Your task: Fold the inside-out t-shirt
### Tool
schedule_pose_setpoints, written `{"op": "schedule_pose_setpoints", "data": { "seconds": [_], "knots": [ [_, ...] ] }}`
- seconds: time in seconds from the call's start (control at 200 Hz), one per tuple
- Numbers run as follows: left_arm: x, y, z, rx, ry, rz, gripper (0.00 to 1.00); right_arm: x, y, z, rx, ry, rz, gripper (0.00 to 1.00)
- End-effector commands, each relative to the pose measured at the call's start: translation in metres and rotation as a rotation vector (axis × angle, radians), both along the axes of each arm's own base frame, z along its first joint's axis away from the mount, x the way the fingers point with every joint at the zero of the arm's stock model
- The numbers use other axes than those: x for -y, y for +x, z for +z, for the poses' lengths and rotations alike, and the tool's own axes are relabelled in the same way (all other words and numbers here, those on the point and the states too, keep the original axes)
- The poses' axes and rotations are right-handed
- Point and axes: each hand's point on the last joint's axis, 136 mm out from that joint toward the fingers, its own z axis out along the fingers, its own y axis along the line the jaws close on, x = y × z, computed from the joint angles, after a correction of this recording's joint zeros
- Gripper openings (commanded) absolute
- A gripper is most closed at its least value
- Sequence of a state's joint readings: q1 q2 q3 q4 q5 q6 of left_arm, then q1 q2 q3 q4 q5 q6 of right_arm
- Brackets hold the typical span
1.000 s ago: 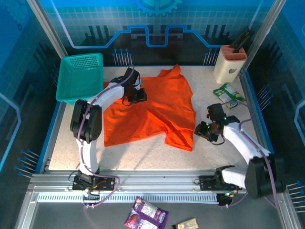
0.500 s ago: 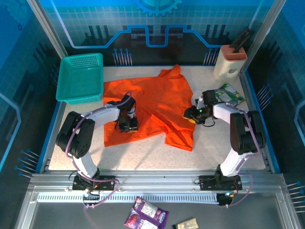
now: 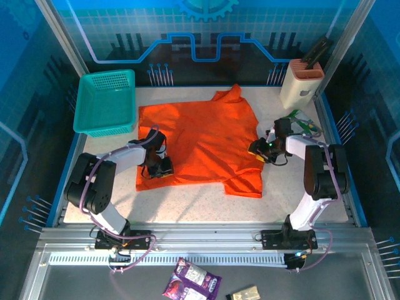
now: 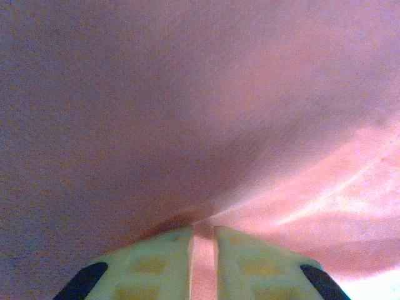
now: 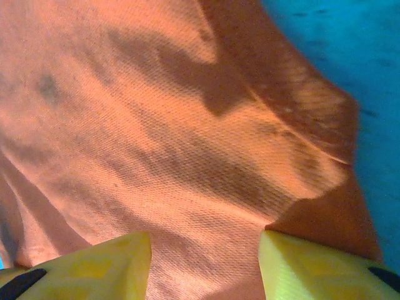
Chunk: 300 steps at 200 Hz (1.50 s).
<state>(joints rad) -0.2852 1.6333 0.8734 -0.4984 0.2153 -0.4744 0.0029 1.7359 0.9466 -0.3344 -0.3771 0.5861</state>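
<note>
The inside-out t-shirt [image 3: 203, 137] lies spread out, orange and mostly flat, across the middle of the table. My left gripper [image 3: 160, 168] sits low on the shirt's front left part. In the left wrist view, the left gripper [image 4: 203, 232] is nearly shut, with the t-shirt [image 4: 187, 112] lying under its pale fingers [image 4: 156, 259]. My right gripper [image 3: 259, 149] rests at the shirt's right edge. The right wrist view shows the right gripper [image 5: 205, 244] open, with the orange t-shirt [image 5: 162, 125] lying slack between its yellow fingers [image 5: 112, 259].
A teal basket [image 3: 105, 100] stands at the back left, close to the shirt's corner. A cream holder [image 3: 301, 84] with dark tools stands at the back right, and a green packet [image 3: 301, 123] lies just behind the right gripper. Purple packets [image 3: 192, 278] lie beyond the front rail.
My left gripper has pulled the cloth from the back toward the front left, and the shirt now lies flatter. The right gripper came in to the shirt's right edge and its jaws widened.
</note>
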Motion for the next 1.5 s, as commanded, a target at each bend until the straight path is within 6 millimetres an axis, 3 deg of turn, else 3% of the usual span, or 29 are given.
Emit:
{"op": "schedule_pose_setpoints", "data": {
  "seconds": [0.0, 0.135, 0.275, 0.49, 0.54, 0.735, 0.946, 1.211, 1.351, 1.496],
  "knots": [
    [0.004, 0.006, 0.021, 0.057, -0.046, 0.025, 0.17, 0.014, -0.012, 0.017, 0.006, -0.038, -0.038, 0.50],
    [-0.002, 0.004, 0.036, 0.080, -0.024, 0.037, 0.18, -0.002, -0.013, 0.046, 0.076, -0.001, 0.001, 0.50],
    [-0.021, -0.010, 0.038, 0.073, 0.050, 0.079, 0.20, -0.029, -0.025, 0.065, 0.115, 0.025, 0.085, 0.50],
    [-0.044, -0.034, 0.021, 0.017, 0.045, 0.200, 0.25, -0.082, -0.047, 0.051, 0.047, 0.169, 0.218, 0.50],
    [-0.046, -0.039, 0.013, -0.008, 0.029, 0.222, 0.25, -0.084, -0.063, 0.032, -0.014, 0.173, 0.219, 0.50],
    [-0.060, -0.058, -0.012, -0.085, 0.023, 0.316, 0.25, -0.067, -0.090, -0.008, -0.132, 0.108, 0.143, 0.50],
    [-0.070, -0.067, -0.022, -0.119, 0.020, 0.368, 0.26, -0.052, -0.113, -0.017, -0.180, 0.054, 0.092, 0.50],
    [-0.069, -0.050, 0.002, -0.041, -0.006, 0.374, 0.25, -0.047, -0.120, 0.015, -0.117, 0.026, 0.094, 0.49],
    [-0.075, -0.045, 0.019, 0.004, 0.020, 0.384, 0.26, -0.035, -0.122, 0.036, -0.071, -0.054, 0.117, 0.49],
    [-0.082, -0.046, 0.032, 0.031, 0.045, 0.396, 0.26, -0.023, -0.131, 0.044, -0.064, -0.129, 0.143, 0.49]
  ]
}}
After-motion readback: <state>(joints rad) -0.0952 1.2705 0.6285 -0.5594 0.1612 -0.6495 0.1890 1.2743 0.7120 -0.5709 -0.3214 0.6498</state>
